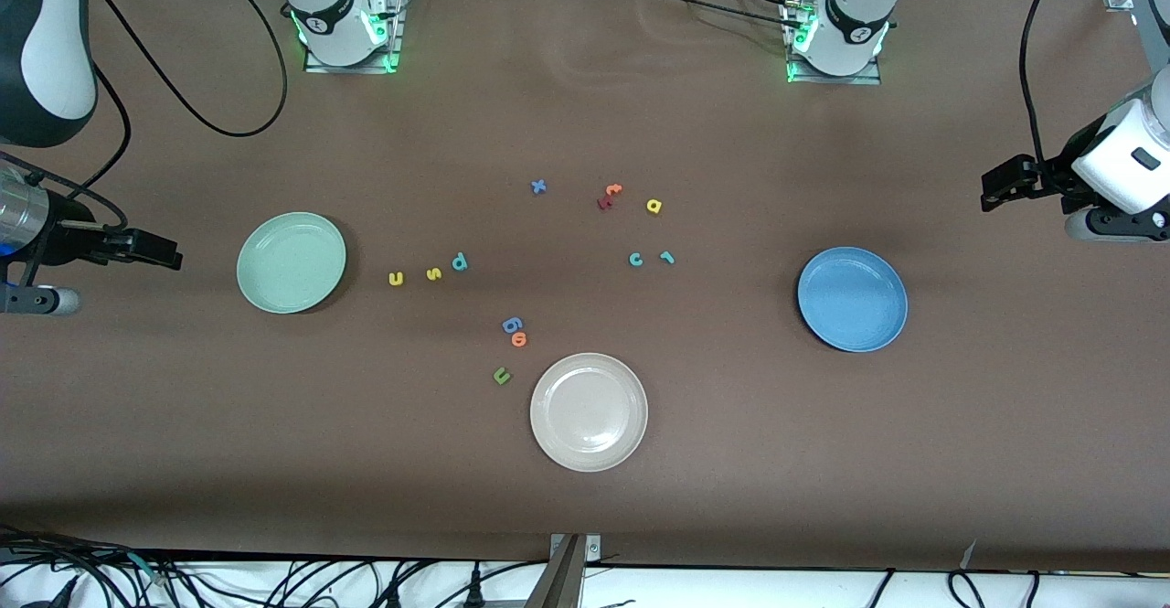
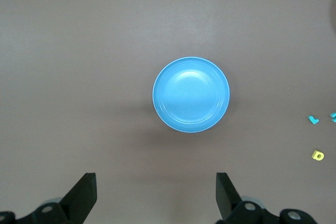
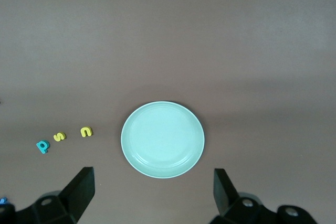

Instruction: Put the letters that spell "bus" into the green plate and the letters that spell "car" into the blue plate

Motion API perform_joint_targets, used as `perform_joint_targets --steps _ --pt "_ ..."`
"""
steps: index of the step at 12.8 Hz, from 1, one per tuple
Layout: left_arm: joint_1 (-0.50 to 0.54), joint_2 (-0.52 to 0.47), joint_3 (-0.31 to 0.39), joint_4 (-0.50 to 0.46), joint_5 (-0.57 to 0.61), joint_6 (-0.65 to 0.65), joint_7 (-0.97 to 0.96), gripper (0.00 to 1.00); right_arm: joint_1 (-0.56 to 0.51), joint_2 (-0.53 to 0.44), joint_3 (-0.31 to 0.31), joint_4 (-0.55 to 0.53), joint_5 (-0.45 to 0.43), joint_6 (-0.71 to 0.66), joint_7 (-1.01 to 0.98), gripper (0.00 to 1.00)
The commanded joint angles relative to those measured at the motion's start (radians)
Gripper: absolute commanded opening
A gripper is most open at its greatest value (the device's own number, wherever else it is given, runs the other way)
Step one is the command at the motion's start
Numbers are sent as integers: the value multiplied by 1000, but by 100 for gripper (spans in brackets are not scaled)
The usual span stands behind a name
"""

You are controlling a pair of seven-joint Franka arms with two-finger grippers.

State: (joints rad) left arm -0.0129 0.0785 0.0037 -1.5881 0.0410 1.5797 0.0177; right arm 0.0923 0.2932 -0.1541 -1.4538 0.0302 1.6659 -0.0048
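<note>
Yellow "u" (image 1: pixel 396 279), "s" (image 1: pixel 434 273), teal "b" (image 1: pixel 459 262) row points at green plate (image 1: pixel 265 293).

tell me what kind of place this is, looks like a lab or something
Most likely a robotics lab set up for a sorting exercise. Two arm bases are bolted along the edge of a brown-covered table, cables hang off its edges, and foam letters lie scattered between a green plate, a blue plate and a white plate.
</note>
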Motion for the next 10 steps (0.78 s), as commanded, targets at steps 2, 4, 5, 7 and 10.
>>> perform_joint_targets --steps 2,4,5,7,10 --pt "-2 -3 1 -3 -20 -4 -8 100 -8 -9 5 -10 17 8 -1 100" --pt "-2 -3 1 -3 -20 -4 -7 100 -8 -9 5 -10 17 5 6 100" --pt "-2 -3 1 -3 -21 -4 -7 100 -6 -9 5 -10 14 5 9 100" --pt "-2 -3 1 -3 -21 -4 -7 100 -3 -8 5 -8 16 9 11 100" --pt "-2 -3 1 -3 -20 -4 -9 100 1 10 5 -8 16 12 13 100"
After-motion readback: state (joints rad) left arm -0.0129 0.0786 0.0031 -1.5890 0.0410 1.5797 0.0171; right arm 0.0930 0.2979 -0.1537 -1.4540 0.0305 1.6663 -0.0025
